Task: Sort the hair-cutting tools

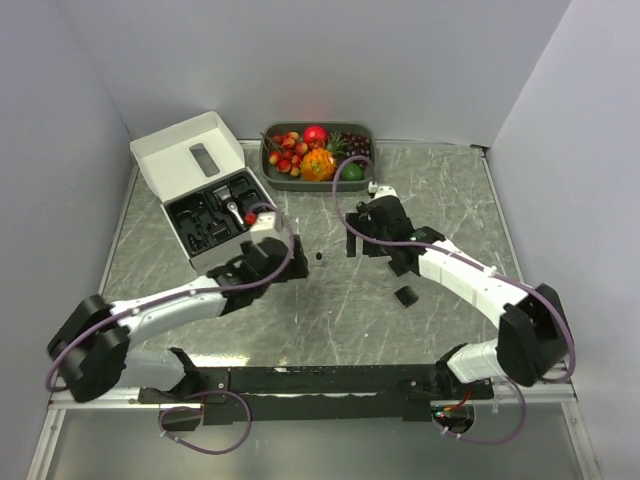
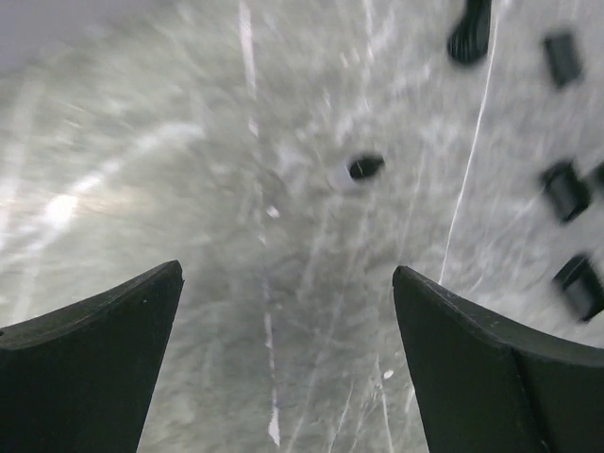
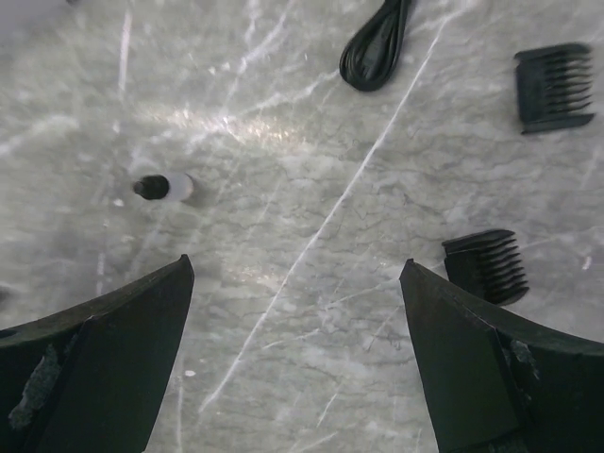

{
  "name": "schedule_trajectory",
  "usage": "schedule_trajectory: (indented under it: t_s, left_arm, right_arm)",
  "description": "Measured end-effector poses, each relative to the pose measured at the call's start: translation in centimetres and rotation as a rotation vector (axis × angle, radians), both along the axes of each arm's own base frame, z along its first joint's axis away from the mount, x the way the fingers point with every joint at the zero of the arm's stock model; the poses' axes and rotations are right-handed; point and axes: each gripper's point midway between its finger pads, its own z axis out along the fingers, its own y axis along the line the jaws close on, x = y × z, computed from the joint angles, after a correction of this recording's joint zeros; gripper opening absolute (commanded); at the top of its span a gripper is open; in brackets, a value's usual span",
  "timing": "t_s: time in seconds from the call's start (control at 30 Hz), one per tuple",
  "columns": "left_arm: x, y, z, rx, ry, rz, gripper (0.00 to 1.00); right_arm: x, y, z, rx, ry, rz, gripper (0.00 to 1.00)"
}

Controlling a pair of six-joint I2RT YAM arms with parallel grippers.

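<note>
Left wrist view: the left gripper (image 2: 286,272) stands wide open, its two dark fingers (image 2: 94,359) far apart with only bare grey marbled table (image 2: 189,189) between them. The picture is blurred. A small black piece (image 2: 364,167) lies on the table ahead of the fingers, roughly in line with the gap and apart from both. Several black parts (image 2: 564,189) lie scattered along the right edge of this view, too smeared to name.

Right wrist view: the right gripper (image 3: 296,264) is also spread wide and holds nothing; bare table shows between its fingers. The small black piece, with a pale end, lies ahead and to the left, beyond the left finger. A looped black cord (image 3: 376,52) lies at the top. Two comb guards (image 3: 486,266) lie on the right, teeth showing: one just beside the right fingertip, the other farther ahead near the top right corner.

Top view: both arms reach in over the middle of the table. The small black piece lies alone near the table's centre, between the two grippers and touching neither. One comb guard lies on the table close beside the right forearm. An open white box (image 1: 190,160) sits at the far left corner, and its black insert holds a slim black-and-silver clipper (image 1: 232,208) among other dark parts. A grey fruit tray (image 1: 300,185) stands at the middle of the far edge.
</note>
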Motion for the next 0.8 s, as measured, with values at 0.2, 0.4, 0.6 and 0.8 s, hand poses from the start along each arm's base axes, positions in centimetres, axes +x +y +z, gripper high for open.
schedule_trajectory:
  t_s: [0.2,0.4,0.6,0.8]
  left_arm:
    - [-1.1,-4.2,-5.3,0.130,0.009,-0.113,0.99]
    - [-0.3,-5.6,-8.3,0.200,-0.062,-0.112,0.99]
    - [0.5,-6.4,-9.1,0.249,-0.169,-0.063,0.99]
    - [0.9,-7.1,-9.4,0.277,-0.264,-0.008,0.99]
  right_arm:
    - [-1.0,-1.2,4.5,0.079,-0.113,-0.050,1.00]
    - [-3.4,-2.3,6.2,0.137,-0.160,-0.044,1.00]
    - [-4.7,-2.1,5.9,0.153,-0.143,-0.015,1.00]
    - [-5.1,-1.8,5.4,0.151,-0.128,0.003,1.00]
